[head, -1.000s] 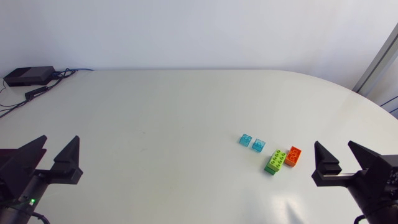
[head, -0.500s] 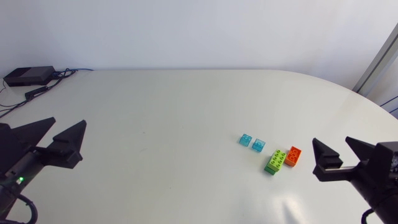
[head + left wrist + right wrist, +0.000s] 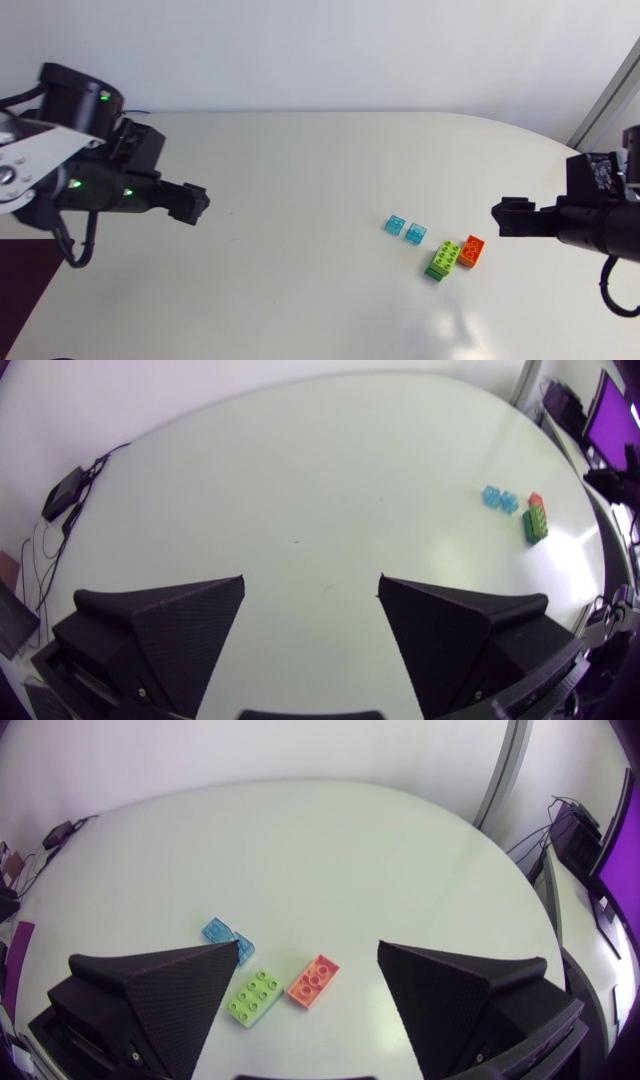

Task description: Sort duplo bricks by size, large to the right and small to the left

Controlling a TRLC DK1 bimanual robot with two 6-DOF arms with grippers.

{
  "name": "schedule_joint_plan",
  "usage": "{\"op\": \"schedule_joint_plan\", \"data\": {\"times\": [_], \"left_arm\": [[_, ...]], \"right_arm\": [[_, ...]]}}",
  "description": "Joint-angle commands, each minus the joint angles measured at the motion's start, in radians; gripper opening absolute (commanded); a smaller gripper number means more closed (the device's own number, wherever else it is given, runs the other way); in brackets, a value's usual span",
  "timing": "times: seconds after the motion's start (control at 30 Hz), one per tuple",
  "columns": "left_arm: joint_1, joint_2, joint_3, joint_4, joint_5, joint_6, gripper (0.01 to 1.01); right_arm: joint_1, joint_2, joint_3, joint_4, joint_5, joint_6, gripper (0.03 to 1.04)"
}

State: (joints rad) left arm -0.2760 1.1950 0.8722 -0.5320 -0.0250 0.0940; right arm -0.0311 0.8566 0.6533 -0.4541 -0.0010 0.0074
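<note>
Your left end effector and right end effector both stand wide open, holding nothing. Two small translucent blue bricks, a long studded green brick and a shorter orange brick cluster toward the right of the smooth, glossy white worktop.

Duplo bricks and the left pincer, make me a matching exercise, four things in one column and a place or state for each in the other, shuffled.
1 green brick
2 orange brick
3 blue bricks
4 left pincer

A open, over the bare table, far from the bricks
B smallest, two side by side
C longest brick
D beside the green brick, on the side away from the blue ones

Pairs: 1-C, 2-D, 3-B, 4-A
</note>
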Motion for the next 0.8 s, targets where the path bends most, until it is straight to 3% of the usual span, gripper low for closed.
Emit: {"op": "schedule_joint_plan", "data": {"times": [0.0, 0.17, 0.37, 0.4, 0.47, 0.57, 0.67, 0.77], "left_arm": [[-0.025, 0.14, 0.085, -0.054, 0.004, 0.11, 0.928], [-0.077, 0.313, 0.205, -0.134, 0.025, 0.139, 0.926], [-0.146, 0.448, 0.291, -0.155, 0.12, 0.19, 0.925], [-0.161, 0.468, 0.301, -0.154, 0.122, 0.204, 0.925], [-0.177, 0.511, 0.335, -0.154, 0.122, 0.21, 0.926], [-0.2, 0.558, 0.372, -0.154, 0.143, 0.245, 0.926], [-0.223, 0.591, 0.398, -0.148, 0.175, 0.282, 0.925], [-0.235, 0.62, 0.427, -0.148, 0.206, 0.312, 0.925]], "right_arm": [[-0.007, 0.121, 0.101, -0.086, -0.007, -0.015, 1.0], [0.042, 0.311, 0.212, -0.227, -0.021, -0.078, 1.0], [0.071, 0.406, 0.223, -0.159, -0.156, -0.107, 1.0], [0.071, 0.418, 0.22, -0.13, -0.194, -0.133, 0.99], [0.08, 0.453, 0.215, -0.06, -0.16, -0.216, 0.99], [0.137, 0.568, 0.276, -0.101, -0.079, -0.299, 1.0], [0.163, 0.624, 0.269, -0.051, -0.106, -0.414, 0.99], [0.165, 0.725, 0.327, -0.069, -0.179, -0.457, 0.99]]}}
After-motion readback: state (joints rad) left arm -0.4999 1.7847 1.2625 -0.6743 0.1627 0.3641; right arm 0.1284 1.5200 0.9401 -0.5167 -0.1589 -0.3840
